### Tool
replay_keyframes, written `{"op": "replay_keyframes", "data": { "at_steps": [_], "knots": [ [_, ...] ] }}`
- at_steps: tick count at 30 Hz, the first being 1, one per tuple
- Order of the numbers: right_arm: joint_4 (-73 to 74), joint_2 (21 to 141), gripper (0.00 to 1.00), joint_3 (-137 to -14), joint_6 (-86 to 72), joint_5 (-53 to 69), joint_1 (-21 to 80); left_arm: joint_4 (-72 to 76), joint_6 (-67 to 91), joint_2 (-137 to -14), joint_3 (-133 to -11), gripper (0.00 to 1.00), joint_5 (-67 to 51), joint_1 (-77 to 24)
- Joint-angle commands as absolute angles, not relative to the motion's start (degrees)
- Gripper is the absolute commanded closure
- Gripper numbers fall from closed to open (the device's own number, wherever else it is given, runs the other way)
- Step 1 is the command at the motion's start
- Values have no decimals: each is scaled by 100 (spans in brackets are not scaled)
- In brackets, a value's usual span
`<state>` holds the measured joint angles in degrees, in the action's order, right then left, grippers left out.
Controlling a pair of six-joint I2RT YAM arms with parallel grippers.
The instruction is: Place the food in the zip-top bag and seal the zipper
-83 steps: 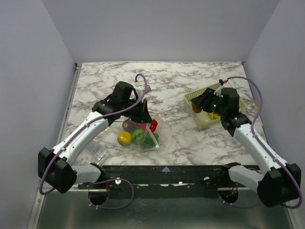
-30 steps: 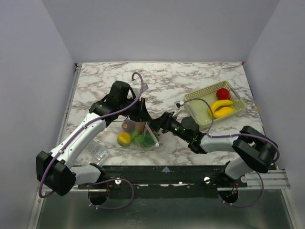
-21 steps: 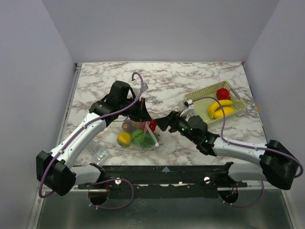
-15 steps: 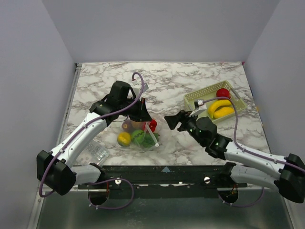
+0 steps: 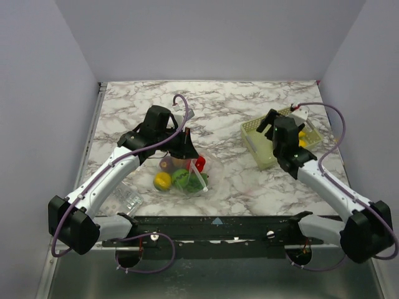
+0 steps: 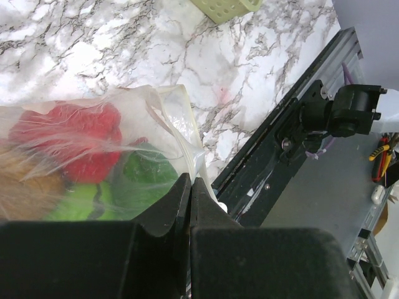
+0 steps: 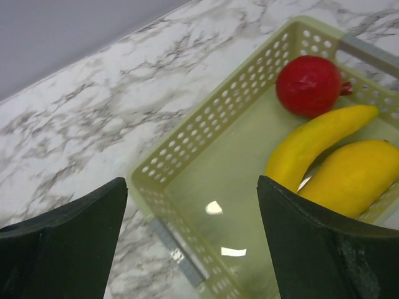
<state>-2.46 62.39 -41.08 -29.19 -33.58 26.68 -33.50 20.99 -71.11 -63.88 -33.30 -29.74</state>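
Partway through. Toward the front of the bench [image 5: 249,187], the left jaws are pressed together on the rim of the clear, floppy zip-top bag [image 5: 204,180], pinching it up. Red, green and yellow food [image 5: 181,178] lies inside, and the zipper [image 6: 190,134] looks unsealed. Farther right, the right jaws hang spread and empty over the green basket [image 7: 206,134], where a red fruit [image 7: 310,85], a banana [image 7: 315,144] and a yellow fruit [image 7: 355,177] await bagging.

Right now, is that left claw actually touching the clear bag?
Touching. The left wrist view shows the left gripper shut, with the edge of the zip-top bag pinched between its jaws.
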Motion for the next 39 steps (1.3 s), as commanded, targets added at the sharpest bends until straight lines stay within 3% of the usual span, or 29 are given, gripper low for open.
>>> {"op": "replay_keyframes", "data": {
  "at_steps": [1, 13, 31, 34, 39],
  "knots": [
    [544, 7364, 11, -5033, -2994, -3345, 1859, -3274, 2100, -7021, -6355, 100, -3528, -2953],
    [1424, 10502, 3, -7378, -2478, -3773, 686, -3257, 2109, -7026, -6346, 100, -3560, -2962],
    [1080, 11596, 3, -7991, -1829, -3687, 229, -3282, 2092, -7115, -6383, 100, -3595, -2953],
    [1056, 11679, 9, -8016, -1818, -3750, 233, -3276, 2092, -7102, -6373, 100, -3586, -2949],
    [881, 11263, 33, -7765, -1771, -3464, 234, -3278, 2092, -7092, -6372, 100, -3562, -2953]
  ]
}}
